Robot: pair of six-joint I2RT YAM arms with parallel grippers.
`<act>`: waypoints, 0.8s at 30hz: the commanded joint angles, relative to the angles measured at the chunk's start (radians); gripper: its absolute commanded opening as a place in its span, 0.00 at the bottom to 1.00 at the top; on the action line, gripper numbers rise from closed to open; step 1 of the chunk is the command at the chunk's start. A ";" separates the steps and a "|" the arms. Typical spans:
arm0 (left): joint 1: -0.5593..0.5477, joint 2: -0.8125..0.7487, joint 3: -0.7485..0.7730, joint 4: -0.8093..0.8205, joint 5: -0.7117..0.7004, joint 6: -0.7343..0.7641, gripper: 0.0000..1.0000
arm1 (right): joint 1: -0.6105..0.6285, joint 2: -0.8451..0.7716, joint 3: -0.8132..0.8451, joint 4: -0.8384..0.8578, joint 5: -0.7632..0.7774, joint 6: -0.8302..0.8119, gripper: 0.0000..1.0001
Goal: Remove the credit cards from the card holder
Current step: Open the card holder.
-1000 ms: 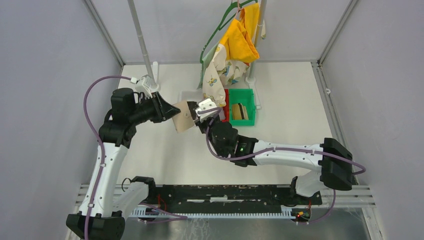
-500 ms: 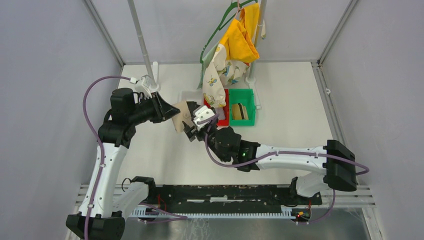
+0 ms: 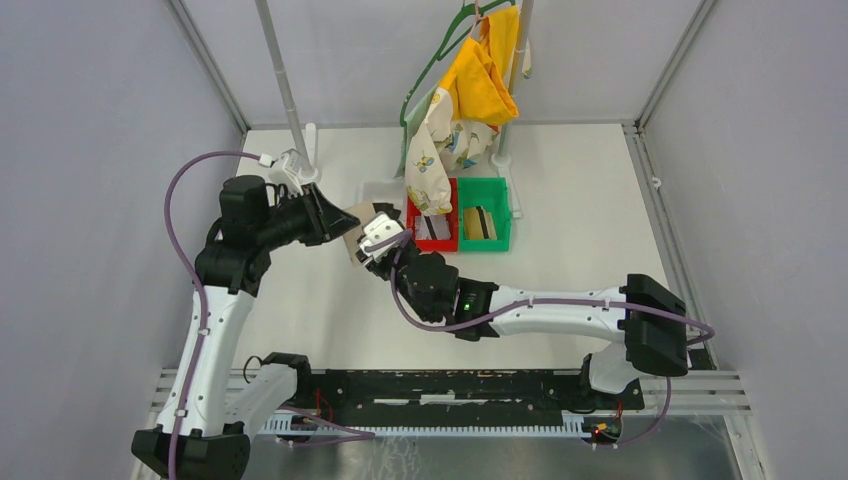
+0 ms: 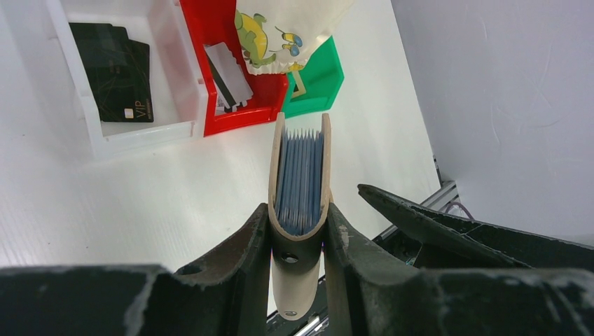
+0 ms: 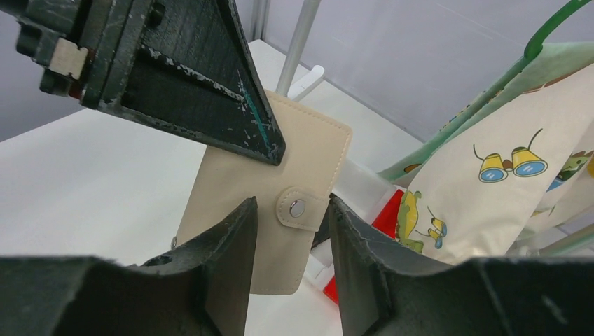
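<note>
My left gripper (image 4: pixel 298 220) is shut on the spine end of the tan card holder (image 4: pixel 301 168) and holds it above the table, with the bluish sleeves edge-on between its covers. In the top view the card holder (image 3: pixel 354 240) is mostly hidden between my left gripper (image 3: pixel 343 220) and my right gripper (image 3: pixel 372 244). My right gripper (image 5: pixel 291 210) is open, its fingers either side of the round snap tab (image 5: pixel 298 208) without gripping it. At least three black credit cards (image 4: pixel 115 70) lie in the white bin (image 4: pixel 182 129). A pale grey card (image 4: pixel 225 66) lies in the red bin (image 4: pixel 270 94).
The white, red (image 3: pixel 432 245) and green (image 3: pixel 485 245) bins stand in a row behind the grippers; the green one holds a card (image 3: pixel 480 222). Printed and yellow cloths (image 3: pixel 465 100) hang over the bins from a green hanger. A metal pole (image 3: pixel 285 90) stands at the back left.
My right gripper has moved left and nearer, from beside the red bin to the card holder's snap side. The left arm and the card holder have stayed put.
</note>
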 commanded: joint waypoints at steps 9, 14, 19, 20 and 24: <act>-0.001 -0.014 0.073 0.046 0.050 -0.055 0.02 | 0.002 0.090 0.112 -0.010 0.121 -0.057 0.50; -0.002 -0.016 0.078 0.043 0.057 -0.060 0.02 | 0.000 0.115 0.132 0.031 0.177 -0.108 0.36; -0.002 -0.017 0.078 0.033 0.072 -0.055 0.02 | 0.000 0.121 0.127 0.119 0.227 -0.171 0.13; -0.002 -0.017 0.079 0.032 0.076 -0.051 0.02 | 0.000 0.120 0.121 0.138 0.228 -0.186 0.06; -0.003 -0.017 0.088 0.018 0.074 -0.032 0.02 | 0.000 0.117 0.117 0.179 0.228 -0.229 0.00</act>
